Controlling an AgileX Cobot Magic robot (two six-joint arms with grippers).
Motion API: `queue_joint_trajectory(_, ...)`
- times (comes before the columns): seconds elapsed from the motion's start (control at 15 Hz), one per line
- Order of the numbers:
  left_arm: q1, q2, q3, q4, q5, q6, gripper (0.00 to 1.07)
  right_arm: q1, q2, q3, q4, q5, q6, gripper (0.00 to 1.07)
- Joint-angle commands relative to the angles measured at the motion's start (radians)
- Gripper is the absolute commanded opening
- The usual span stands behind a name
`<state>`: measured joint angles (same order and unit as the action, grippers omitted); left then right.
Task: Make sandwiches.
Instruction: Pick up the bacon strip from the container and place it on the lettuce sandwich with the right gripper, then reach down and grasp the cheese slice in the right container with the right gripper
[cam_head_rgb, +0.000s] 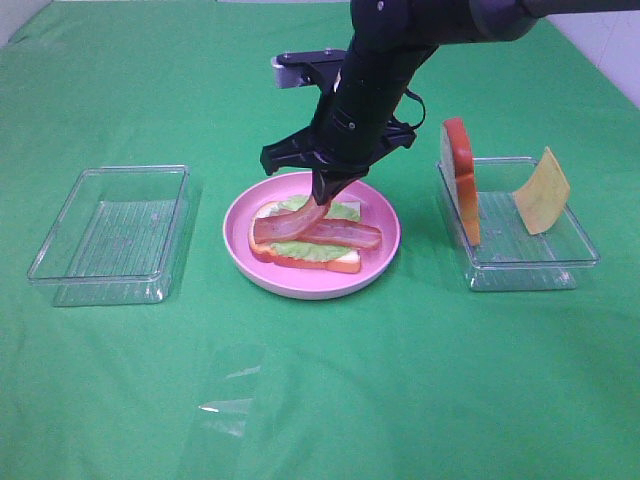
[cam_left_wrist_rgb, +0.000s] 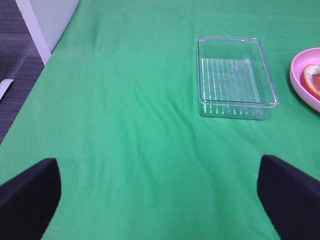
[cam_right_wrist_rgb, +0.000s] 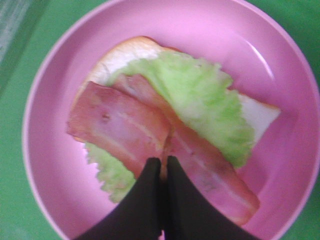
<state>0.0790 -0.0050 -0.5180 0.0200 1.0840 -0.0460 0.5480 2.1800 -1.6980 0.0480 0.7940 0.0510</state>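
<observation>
Nearest us, a scrap of clear film (cam_head_rgb: 225, 405) lies on the green cloth (cam_head_rgb: 420, 400), well in front of the pink plate (cam_head_rgb: 385, 255); we can barely trace its outline. The cloth between film and plate is open.

On the plate sits the half-built sandwich (cam_head_rgb: 310, 250): a bottom bread slice (cam_head_rgb: 325, 264), a lettuce leaf (cam_head_rgb: 298, 250) over it, and a flat bacon strip (cam_head_rgb: 345, 236) on top. The right gripper (cam_head_rgb: 322, 198) hangs over the plate's far half, fingers clenched on one end of a raised bacon strip (cam_head_rgb: 300, 220), which slants down to the stack. In the right wrist view the dark fingers (cam_right_wrist_rgb: 150, 200) cover that end.

The left tray (cam_head_rgb: 110, 235) stands left of the plate, with cloth between them. Right of the plate, the right tray (cam_head_rgb: 530, 265) holds an upright bread slice (cam_head_rgb: 462, 180) at its plate-side wall and a cheese square (cam_head_rgb: 542, 190) leaning at its far side.

The arm hides the plate's far rim.

The left gripper (cam_left_wrist_rgb: 160, 195) appears only in its wrist view, as two fingertips (cam_left_wrist_rgb: 30, 195) cut off by the frame, spread wide and released over bare cloth
</observation>
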Motion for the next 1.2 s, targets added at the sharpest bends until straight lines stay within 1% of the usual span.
queue_joint_trajectory(0.07,0.001,-0.019,0.001,-0.005,-0.010,0.003,1.01,0.000,0.006,-0.002,-0.069,0.001,0.032,0.00)
queue_joint_trajectory(0.4,0.001,-0.019,0.001,-0.005,-0.010,0.003,1.01,0.000,0.006,-0.002,-0.071,-0.002,0.032,0.00)
queue_joint_trajectory(0.47,0.001,-0.019,0.001,-0.005,-0.010,0.003,1.01,0.000,0.006,-0.002,-0.071,-0.002,0.032,0.04)
queue_joint_trajectory(0.53,0.001,-0.019,0.001,-0.005,-0.010,0.003,1.01,0.000,0.006,-0.002,-0.071,-0.002,0.032,0.12)
queue_joint_trajectory(0.6,0.001,-0.019,0.001,-0.005,-0.010,0.003,1.01,0.000,0.006,-0.002,-0.071,-0.002,0.032,0.33)
queue_joint_trajectory(0.73,0.001,-0.019,0.001,-0.005,-0.010,0.003,1.01,0.000,-0.021,-0.004,-0.075,-0.008,0.024,0.96)
queue_joint_trajectory(0.87,0.001,-0.019,0.001,-0.005,-0.010,0.003,1.01,0.000,-0.067,-0.010,-0.083,-0.013,0.021,0.97)
queue_joint_trajectory(1.0,0.001,-0.019,0.001,-0.005,-0.010,0.003,1.01,0.000,-0.103,-0.043,-0.089,0.016,0.020,0.97)
queue_joint_trajectory(1.07,0.001,-0.019,0.001,-0.005,-0.010,0.003,1.01,0.000,-0.125,-0.083,-0.093,0.055,0.020,0.97)
queue_joint_trajectory(1.13,0.001,-0.019,0.001,-0.005,-0.010,0.003,1.01,-0.006,-0.152,-0.195,-0.110,0.167,0.020,0.97)
queue_joint_trajectory(1.2,0.001,-0.019,0.001,-0.005,-0.010,0.003,1.01,-0.015,-0.154,-0.222,-0.118,0.192,0.018,0.97)
